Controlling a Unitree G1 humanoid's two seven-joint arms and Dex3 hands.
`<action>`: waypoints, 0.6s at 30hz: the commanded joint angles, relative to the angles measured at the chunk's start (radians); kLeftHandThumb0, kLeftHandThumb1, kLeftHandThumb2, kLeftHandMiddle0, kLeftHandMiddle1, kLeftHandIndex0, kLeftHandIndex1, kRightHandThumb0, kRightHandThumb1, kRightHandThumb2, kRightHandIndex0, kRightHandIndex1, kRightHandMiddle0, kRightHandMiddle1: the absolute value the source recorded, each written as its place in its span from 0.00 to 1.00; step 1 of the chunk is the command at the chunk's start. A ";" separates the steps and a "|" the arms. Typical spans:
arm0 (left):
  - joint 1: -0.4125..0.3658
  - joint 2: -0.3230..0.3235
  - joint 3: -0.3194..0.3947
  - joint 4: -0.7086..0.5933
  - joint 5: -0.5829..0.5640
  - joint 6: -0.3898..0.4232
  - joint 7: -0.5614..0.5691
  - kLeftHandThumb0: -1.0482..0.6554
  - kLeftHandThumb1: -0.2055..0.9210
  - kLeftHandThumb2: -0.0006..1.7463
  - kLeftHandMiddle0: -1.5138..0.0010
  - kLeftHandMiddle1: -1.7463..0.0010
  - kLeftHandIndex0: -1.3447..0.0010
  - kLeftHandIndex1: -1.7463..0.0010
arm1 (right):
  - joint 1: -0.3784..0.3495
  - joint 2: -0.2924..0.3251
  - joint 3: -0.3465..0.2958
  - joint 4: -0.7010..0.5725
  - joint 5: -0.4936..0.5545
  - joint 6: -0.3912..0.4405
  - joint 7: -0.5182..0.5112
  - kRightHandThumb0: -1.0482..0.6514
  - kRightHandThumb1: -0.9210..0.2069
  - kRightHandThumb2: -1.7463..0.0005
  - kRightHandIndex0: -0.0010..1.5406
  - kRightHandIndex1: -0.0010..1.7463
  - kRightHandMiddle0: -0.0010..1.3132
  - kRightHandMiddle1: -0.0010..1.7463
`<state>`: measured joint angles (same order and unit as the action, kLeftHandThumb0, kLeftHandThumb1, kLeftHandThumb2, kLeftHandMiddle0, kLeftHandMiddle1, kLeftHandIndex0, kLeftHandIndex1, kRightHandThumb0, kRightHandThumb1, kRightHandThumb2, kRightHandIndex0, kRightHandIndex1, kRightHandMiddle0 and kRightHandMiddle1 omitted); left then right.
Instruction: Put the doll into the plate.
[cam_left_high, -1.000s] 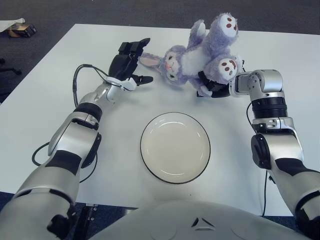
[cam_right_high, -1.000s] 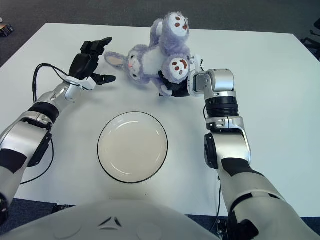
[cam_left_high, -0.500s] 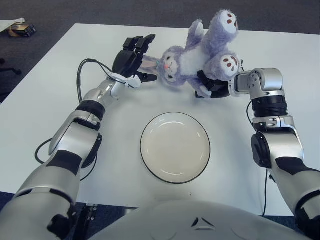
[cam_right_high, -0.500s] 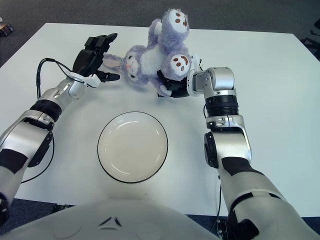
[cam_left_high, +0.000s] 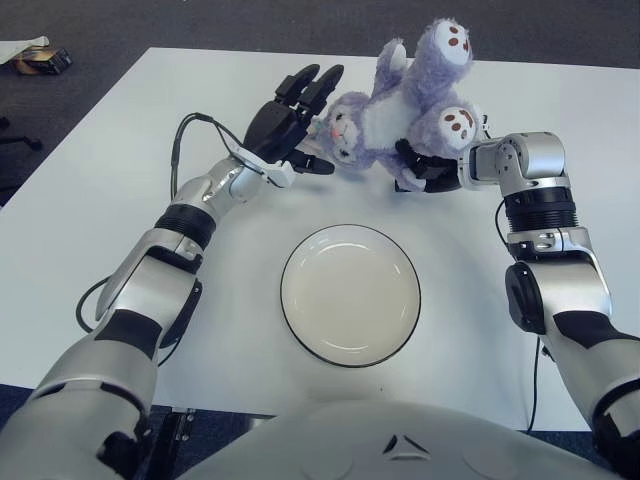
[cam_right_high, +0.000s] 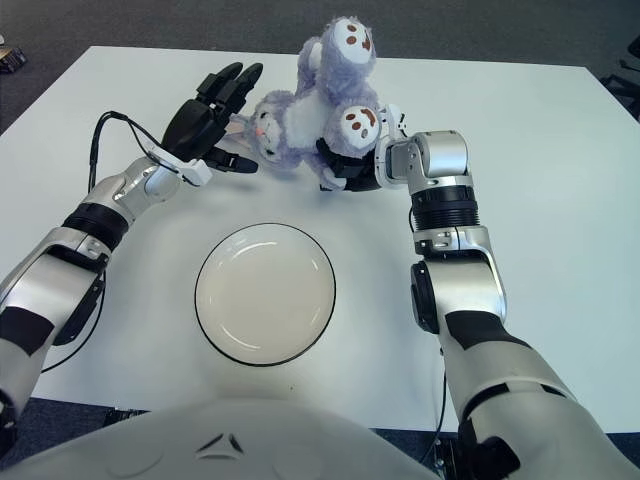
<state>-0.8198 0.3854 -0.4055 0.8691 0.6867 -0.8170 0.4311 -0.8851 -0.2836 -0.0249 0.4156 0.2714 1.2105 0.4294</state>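
On the far half of the white table (cam_left_high: 90, 190), item one in my view: the doll (cam_left_high: 400, 110), a purple plush rabbit with a white belly, tipped head-down toward the left with both brown-soled feet raised to the far right. It sits beyond the plate and is not inside it. Item two: my right hand (cam_left_high: 428, 170), reaching in from the right, with its dark fingers grasping the doll's lower body just beneath the nearer foot; the silver wrist housing shows directly to the right of that grip. Item three: my left hand (cam_left_high: 290, 125), coming in from the left and held against the doll's head, its fingers (cam_left_high: 312, 82) spread and extended toward the far side, the thumb pointing right beneath the rabbit's face; the hand is released and grips nothing, though I cannot tell whether the palm actually presses on the ear behind it. Item four: the plate (cam_left_high: 350, 293), round, cream-coloured with a dark rim, lying flat near the table's middle, nearer to me than the doll and well apart from both hands. Item five: a black cable (cam_left_high: 176, 160) looping off the left forearm above the tabletop.
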 joint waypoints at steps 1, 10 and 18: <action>0.016 -0.004 0.012 -0.027 -0.023 -0.002 -0.030 0.00 0.87 0.18 1.00 1.00 1.00 1.00 | -0.019 0.007 -0.012 -0.009 0.000 0.021 -0.022 0.62 0.50 0.27 0.31 0.99 0.35 1.00; 0.035 -0.032 0.011 -0.077 -0.032 0.024 -0.075 0.00 0.86 0.17 1.00 1.00 1.00 1.00 | -0.052 0.031 -0.086 0.048 0.028 0.074 -0.064 0.62 0.52 0.25 0.32 0.99 0.36 1.00; 0.054 -0.049 0.000 -0.102 -0.033 0.039 -0.135 0.01 0.83 0.17 1.00 1.00 1.00 1.00 | -0.048 0.022 -0.086 0.079 0.031 0.001 -0.037 0.62 0.56 0.30 0.51 0.79 0.33 1.00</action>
<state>-0.7861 0.3356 -0.4021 0.7776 0.6660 -0.7915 0.3325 -0.9207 -0.2555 -0.1075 0.4899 0.2935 1.2402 0.3781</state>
